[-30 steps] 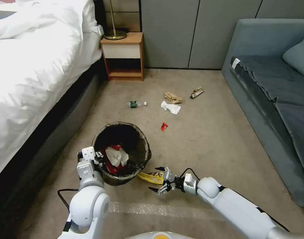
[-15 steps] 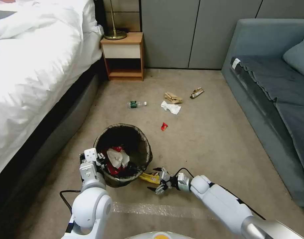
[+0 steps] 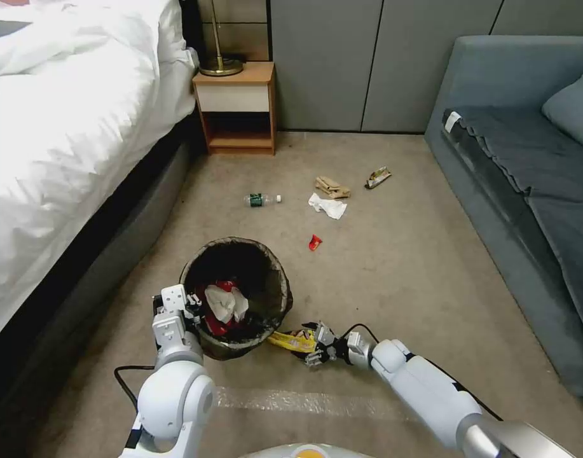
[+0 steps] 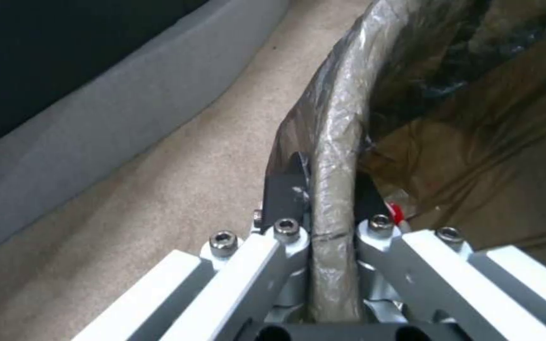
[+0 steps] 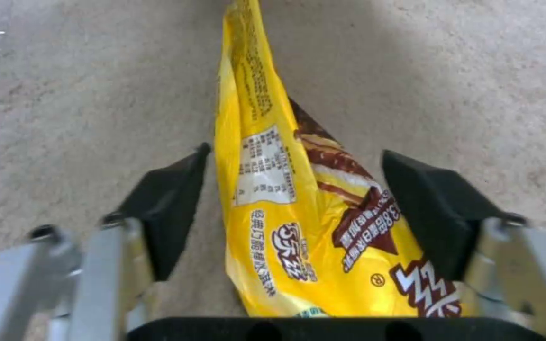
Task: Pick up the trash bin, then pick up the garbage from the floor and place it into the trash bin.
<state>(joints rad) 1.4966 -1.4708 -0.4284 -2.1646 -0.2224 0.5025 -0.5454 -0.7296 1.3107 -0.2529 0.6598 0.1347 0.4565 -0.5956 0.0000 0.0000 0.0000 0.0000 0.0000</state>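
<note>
Already the trash bin (image 3: pixel 235 296) was held above the carpet near the bed, its bagged rim pinched between the left gripper (image 4: pixel 323 189) fingers — cups and tissue lay inside. Just beside the bin lay the yellow wrapper (image 5: pixel 298 199), and the right gripper (image 5: pixel 298 208) straddled it with jaws apart, not yet closed. So the step in hand looked like the grasp; next it likely called for closing and a lift over the rim. Farther off sat a tissue (image 3: pixel 327 205), a paper bag (image 3: pixel 332 186) and a bottle (image 3: pixel 262 200).
</note>
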